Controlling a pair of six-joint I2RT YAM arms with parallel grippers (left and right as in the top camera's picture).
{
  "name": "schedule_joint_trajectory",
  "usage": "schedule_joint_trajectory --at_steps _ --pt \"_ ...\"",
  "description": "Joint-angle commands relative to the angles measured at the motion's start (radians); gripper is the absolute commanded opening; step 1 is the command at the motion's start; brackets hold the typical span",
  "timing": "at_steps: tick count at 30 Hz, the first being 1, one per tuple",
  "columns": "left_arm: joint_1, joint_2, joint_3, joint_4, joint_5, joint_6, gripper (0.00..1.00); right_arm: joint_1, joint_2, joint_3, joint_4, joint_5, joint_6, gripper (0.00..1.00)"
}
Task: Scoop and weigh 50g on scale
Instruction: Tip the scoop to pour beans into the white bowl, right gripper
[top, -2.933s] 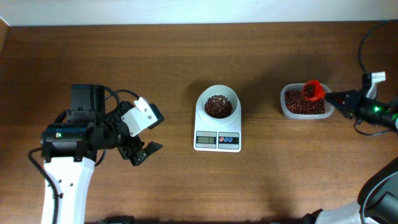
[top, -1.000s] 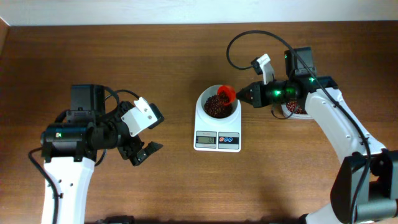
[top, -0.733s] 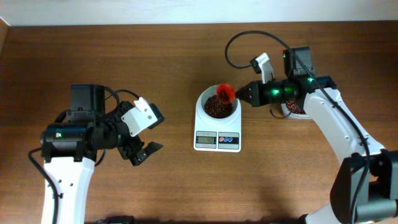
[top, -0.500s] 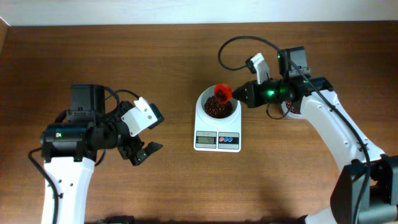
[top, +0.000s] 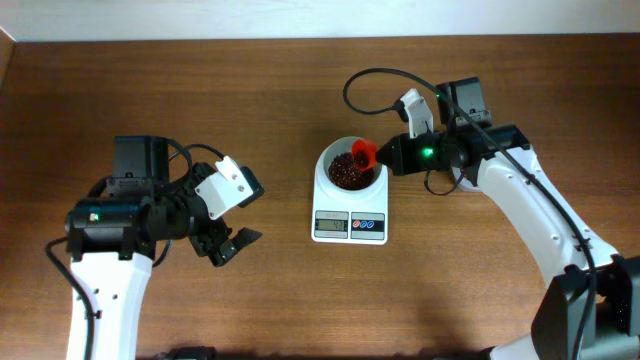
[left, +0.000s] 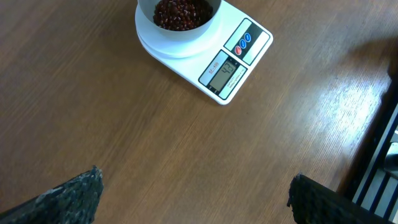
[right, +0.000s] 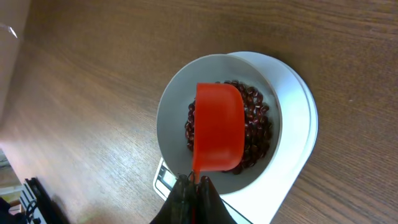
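The right tool (right: 194, 186) is pinched narrow on the thin handle of a red scoop (right: 217, 127), its jaws closed tight around the handle's end. The scoop hangs over the white bowl (right: 169, 106), inside the rim, with its smooth outer back towards the wrist camera, and its mouth tilted to the side. No beans show on the scoop's visible side; whether any are left inside cannot be seen.

The beans lie as a dark red-brown heap in the bottom of the bowl, and the bowl sits on the far part of the scale (top: 349, 226), at the middle of the tabletop (top: 280, 310). The display (left: 222, 70) faces the near edge, but its digits are too small to read with any certainty.

Out to the left, well apart from the scale, the left tool (top: 228, 245) hangs with its jaws spread wide and nothing between them.

The step in hand looks like the tipping of a scoopful into the bowl. The next move calls for patience: let the last grains fall, turn the scoop level, lift it clear without knocking the rim, and only then trust the reading. If it is short of the target, a smaller, shaken-out portion would suit better than another full scoop.
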Motion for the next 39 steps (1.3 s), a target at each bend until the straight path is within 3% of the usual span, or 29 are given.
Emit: schedule_joint_trajectory --at_steps 1,5,8,13,16,19,25,27,30,39 --pt "0.002 -0.006 0.01 -0.001 0.022 -0.011 0.99 0.007 -0.042 0.024 0.001 -0.013 0.006 0.04" --pt "0.002 -0.006 0.01 -0.001 0.022 -0.011 0.99 0.007 -0.054 0.026 0.005 -0.143 -0.048 0.04" --pt "0.002 -0.006 0.01 -0.001 0.022 -0.011 0.99 0.021 -0.056 0.026 -0.032 0.121 0.029 0.04" --pt "0.002 -0.006 0.01 -0.001 0.022 -0.011 0.99 0.042 -0.057 0.037 -0.03 0.123 0.029 0.04" --pt "0.002 -0.006 0.01 -0.001 0.022 -0.011 0.99 0.041 -0.061 0.044 -0.03 -0.063 -0.073 0.04" --pt "0.002 -0.006 0.01 -0.001 0.022 -0.011 0.99 0.04 -0.062 0.044 -0.105 0.14 0.014 0.04" --pt "0.002 -0.006 0.01 -0.001 0.022 -0.011 0.99 0.047 -0.063 0.061 -0.101 0.073 0.008 0.04" --pt "0.002 -0.006 0.01 -0.001 0.022 -0.01 0.99 0.046 -0.069 0.091 -0.101 -0.067 -0.092 0.04" --pt "0.002 -0.006 0.01 -0.001 0.022 -0.011 0.99 0.059 -0.066 0.093 -0.147 0.185 -0.009 0.04" --pt "0.002 -0.006 0.01 -0.001 0.022 -0.01 0.99 0.085 -0.071 0.099 -0.143 0.158 -0.01 0.04"
